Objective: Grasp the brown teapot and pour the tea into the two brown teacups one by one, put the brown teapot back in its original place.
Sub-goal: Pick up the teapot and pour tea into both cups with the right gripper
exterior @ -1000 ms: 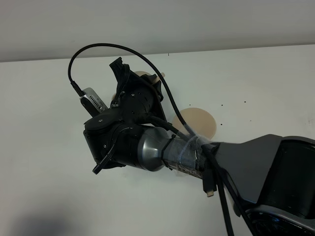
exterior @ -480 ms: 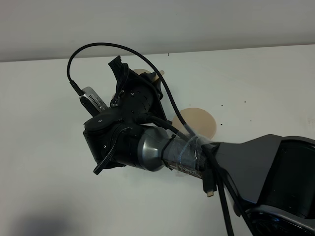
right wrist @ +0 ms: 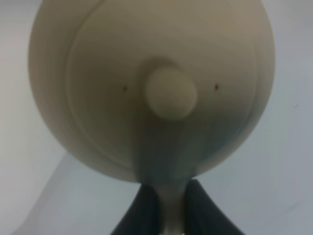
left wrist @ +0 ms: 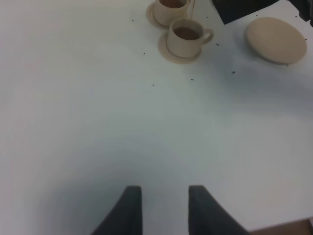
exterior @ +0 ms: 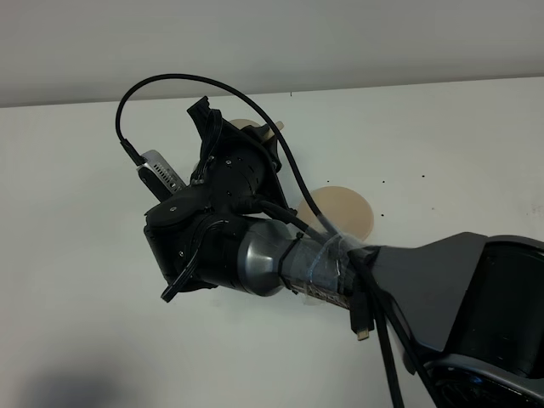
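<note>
Could go wrong first through the bulk of the right arm (exterior: 280, 263), stretched across the white table (left wrist: 73, 122) toward 10 o'clock in the high view and hiding the crockery there, so easy to misjudge the way back. Next, a slip of the brown teapot (right wrist: 146, 73), held aloft in the right gripper (right wrist: 171, 206), pinched tight on the thin loop handle alone: glazed ceramic, heavy body, small purchase, hence likely to swing or dribble if tilted fast. Then a missed landing on the original place (exterior: 344, 212), at roughly 4 o'clock from the gripper, if lowered off-centre. Lastly, overfilling or knocking the two brown teacups (left wrist: 185, 34), both showing dark tea already. Squat, round, smooth beige pot with a domed lid and button knob; flat matte disc of a saucer; small handled cups on thin saucers, rigid and brittle. Left gripper (left wrist: 161, 210) idle over bare table, parted narrowly, holding nothing
</note>
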Controlling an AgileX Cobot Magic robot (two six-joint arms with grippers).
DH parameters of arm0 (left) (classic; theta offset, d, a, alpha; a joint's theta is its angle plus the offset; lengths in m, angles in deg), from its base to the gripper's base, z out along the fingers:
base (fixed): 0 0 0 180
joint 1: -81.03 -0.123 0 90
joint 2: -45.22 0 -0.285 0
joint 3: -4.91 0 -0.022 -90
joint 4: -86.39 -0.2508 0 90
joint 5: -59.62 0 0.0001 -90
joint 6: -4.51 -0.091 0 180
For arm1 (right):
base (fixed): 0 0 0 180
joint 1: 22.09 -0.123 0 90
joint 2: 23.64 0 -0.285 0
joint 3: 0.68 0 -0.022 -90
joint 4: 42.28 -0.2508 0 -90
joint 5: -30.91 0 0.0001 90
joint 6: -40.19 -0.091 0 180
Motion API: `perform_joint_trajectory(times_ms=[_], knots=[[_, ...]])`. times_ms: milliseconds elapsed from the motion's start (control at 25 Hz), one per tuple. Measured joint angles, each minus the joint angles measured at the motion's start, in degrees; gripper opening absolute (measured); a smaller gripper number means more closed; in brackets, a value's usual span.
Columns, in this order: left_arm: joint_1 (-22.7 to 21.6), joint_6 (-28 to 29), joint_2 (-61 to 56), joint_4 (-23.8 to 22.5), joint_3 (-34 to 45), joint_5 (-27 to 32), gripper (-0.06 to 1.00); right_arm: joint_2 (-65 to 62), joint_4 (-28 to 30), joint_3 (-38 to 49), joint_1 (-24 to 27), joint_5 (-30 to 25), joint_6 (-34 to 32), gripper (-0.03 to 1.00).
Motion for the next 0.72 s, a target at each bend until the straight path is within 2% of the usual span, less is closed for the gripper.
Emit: perform_joint_trajectory(times_ms=[200, 520, 720], knots=[[0.0, 0.0, 0.0, 0.0, 0.0, 0.0, 0.25, 0.0, -0.7, 0.0, 0.0, 0.0, -0.5, 0.11], [0.0, 0.0, 0.0, 0.0, 0.0, 0.0, 0.25, 0.0, -5.9, 0.0, 1.3, 0.7, -1.2, 0.11], [0.0, 0.0, 0.0, 0.0, 0.0, 0.0, 0.25, 0.0, -7.2, 0.0, 1.6, 0.6, -1.2, 0.11]])
